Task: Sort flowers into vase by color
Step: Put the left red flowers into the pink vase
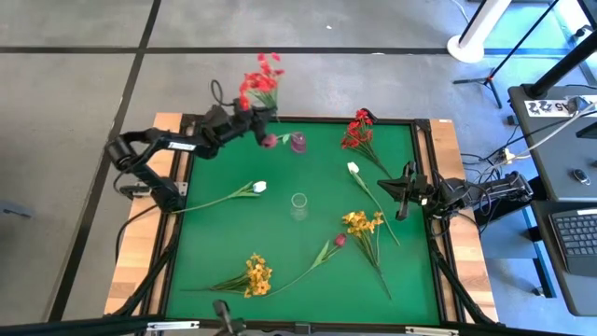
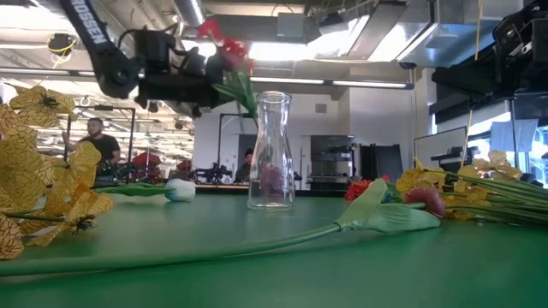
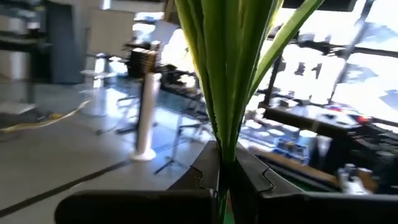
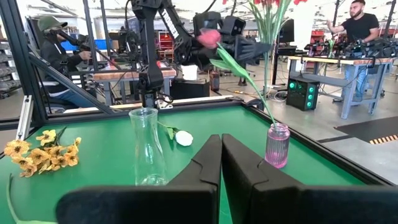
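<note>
Presently, item in hand: red flower spray (image 1: 260, 80), stalks clamped in the left end effector (image 1: 248, 116), held aloft over the worktop (image 1: 280, 233) far edge, near the pink vase (image 1: 298, 142), which holds a magenta tulip (image 1: 269, 140). Right end effector (image 1: 402, 203): fingers together, empty, waiting at the right edge. Step, as judged: carrying reds to a vase. Next move calls for lowering the stalks into a narrow neck, perhaps the pink vase.
</note>
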Available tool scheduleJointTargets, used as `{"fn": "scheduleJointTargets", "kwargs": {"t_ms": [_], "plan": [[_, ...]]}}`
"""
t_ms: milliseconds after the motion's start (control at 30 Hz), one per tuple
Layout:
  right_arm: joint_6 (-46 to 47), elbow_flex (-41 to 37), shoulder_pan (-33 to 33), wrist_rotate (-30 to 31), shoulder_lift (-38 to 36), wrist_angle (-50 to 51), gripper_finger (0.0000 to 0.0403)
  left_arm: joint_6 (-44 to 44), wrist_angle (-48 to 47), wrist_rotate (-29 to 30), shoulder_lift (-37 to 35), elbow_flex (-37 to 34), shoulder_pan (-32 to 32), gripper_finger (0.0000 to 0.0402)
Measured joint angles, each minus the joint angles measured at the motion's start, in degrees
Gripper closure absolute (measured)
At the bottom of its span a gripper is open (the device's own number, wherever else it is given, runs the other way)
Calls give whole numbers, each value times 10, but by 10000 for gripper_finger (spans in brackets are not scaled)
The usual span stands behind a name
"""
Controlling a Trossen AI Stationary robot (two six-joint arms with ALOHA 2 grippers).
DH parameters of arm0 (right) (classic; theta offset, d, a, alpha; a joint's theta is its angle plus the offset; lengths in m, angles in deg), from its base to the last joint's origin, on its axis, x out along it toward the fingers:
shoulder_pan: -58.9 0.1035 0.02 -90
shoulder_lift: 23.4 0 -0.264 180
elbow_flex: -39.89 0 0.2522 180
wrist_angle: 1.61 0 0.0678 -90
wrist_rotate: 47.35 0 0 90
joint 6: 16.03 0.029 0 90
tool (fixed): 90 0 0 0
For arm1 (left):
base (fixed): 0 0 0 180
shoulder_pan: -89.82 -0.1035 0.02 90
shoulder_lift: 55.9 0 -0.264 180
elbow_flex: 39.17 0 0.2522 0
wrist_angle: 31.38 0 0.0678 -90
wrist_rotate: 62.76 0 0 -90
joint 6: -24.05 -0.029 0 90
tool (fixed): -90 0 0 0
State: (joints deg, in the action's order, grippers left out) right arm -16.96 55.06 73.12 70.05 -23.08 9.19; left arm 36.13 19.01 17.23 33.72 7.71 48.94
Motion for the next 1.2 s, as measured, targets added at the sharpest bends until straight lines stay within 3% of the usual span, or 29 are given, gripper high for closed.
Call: {"fn": "scheduleJointTargets", "kwargs": {"t_ms": [333, 800, 1200], "plan": [[0, 0, 0, 0, 0, 0, 388, 1, 24, -15, 15, 10, 62, 394], [0, 0, 0, 0, 0, 0, 388, -48, 29, 50, 16, 11, 80, 394], [0, 0, 0, 0, 0, 0, 388, -57, 25, 50, 106, 83, 87, 394]]}}
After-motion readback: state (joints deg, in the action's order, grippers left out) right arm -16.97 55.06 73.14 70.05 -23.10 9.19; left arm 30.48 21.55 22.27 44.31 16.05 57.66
